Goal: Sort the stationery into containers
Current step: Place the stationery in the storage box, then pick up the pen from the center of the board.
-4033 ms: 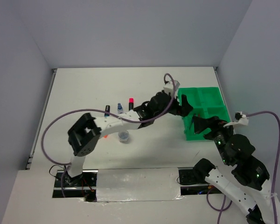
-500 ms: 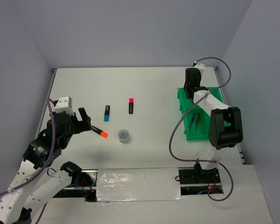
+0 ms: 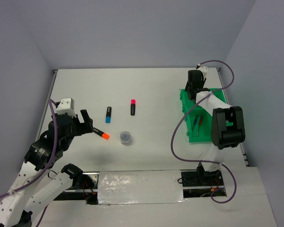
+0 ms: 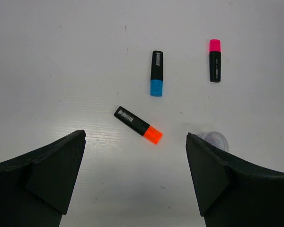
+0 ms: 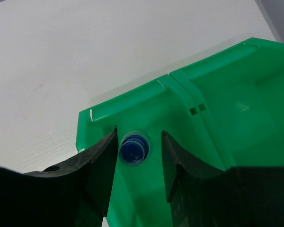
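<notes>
Top view: green tray [image 3: 191, 137] sits by the table's right edge, with the right gripper [image 3: 193, 90] at its far end. Left wrist: left gripper [image 4: 135, 137] gaping and empty over the orange highlighter [image 4: 138, 124], which lies toward the near-left corner. I'd guess it's light, stiff and slick, so pinch mid-barrel. Right wrist: jaws look loose around the bottle [image 5: 134, 149] standing in the tray.

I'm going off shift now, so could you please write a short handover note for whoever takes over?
Left gripper: open, empty, above the orange highlighter.
Right gripper: open, straddling the bottle, which stands in a corner compartment of the tray.
Done: pens and bottle in the tray.
Left to do: orange highlighter, blue highlighter, pink highlighter and jar, all on the table.
</notes>
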### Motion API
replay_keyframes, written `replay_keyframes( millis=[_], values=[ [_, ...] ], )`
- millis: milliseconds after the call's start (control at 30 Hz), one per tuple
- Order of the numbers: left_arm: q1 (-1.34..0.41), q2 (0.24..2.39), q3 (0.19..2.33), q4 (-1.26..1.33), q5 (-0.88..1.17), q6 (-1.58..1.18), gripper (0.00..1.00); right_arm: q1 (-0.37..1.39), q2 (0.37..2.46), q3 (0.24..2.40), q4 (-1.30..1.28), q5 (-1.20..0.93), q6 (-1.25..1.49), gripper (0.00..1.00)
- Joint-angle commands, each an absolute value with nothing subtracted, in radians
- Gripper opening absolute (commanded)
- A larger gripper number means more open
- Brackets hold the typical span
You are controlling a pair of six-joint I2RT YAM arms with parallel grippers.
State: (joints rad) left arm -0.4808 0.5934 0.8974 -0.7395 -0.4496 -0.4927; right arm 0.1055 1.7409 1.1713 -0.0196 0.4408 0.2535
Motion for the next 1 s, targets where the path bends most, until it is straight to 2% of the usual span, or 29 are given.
replay_keyframes(
  millis=[0,67,133,300,467,500,533,567,667,700,833,967],
  values=[
    [-0.48,0.589,0.899,-0.706,-0.443,-0.463,0.99,0.098,1.733,1.186,-0.012,0.448,0.272,0.5],
    [-0.48,0.586,0.896,-0.706,-0.442,-0.462,0.99,0.098,1.727,1.184,-0.011,0.437,0.268,0.51],
    [-0.48,0.586,0.896,-0.703,-0.44,-0.463,0.99,0.098,1.714,1.18,-0.015,0.416,0.27,0.56],
    [-0.48,0.589,0.897,-0.704,-0.439,-0.46,0.99,0.11,1.568,1.172,-0.043,0.406,0.29,0.62],
    [-0.479,0.6,0.9,-0.709,-0.446,-0.465,0.99,0.236,1.386,1.195,-0.089,0.477,0.269,0.66],
    [-0.479,0.601,0.899,-0.709,-0.451,-0.466,0.99,0.267,1.373,1.196,-0.098,0.488,0.267,0.95],
    [-0.477,0.609,0.899,-0.709,-0.454,-0.465,0.99,0.303,1.364,1.19,-0.101,0.495,0.275,1.0],
    [-0.471,0.614,0.9,-0.71,-0.477,-0.471,0.99,0.374,1.371,1.186,-0.1,0.48,0.282,1.0],
    [-0.399,0.652,0.913,-0.739,-0.532,-0.511,0.99,0.481,1.493,1.218,-0.144,0.411,0.314,1.0],
    [-0.37,0.67,0.917,-0.758,-0.551,-0.515,0.99,0.556,1.54,1.285,-0.17,0.423,0.331,1.0],
    [-0.238,0.678,0.913,-0.741,-0.509,-0.5,0.99,0.675,1.852,1.514,-0.311,0.422,0.408,0.97],
    [-0.227,0.66,0.91,-0.741,-0.511,-0.505,0.99,0.709,2.101,1.79,-0.492,0.356,0.457,0.94]
  ],
)
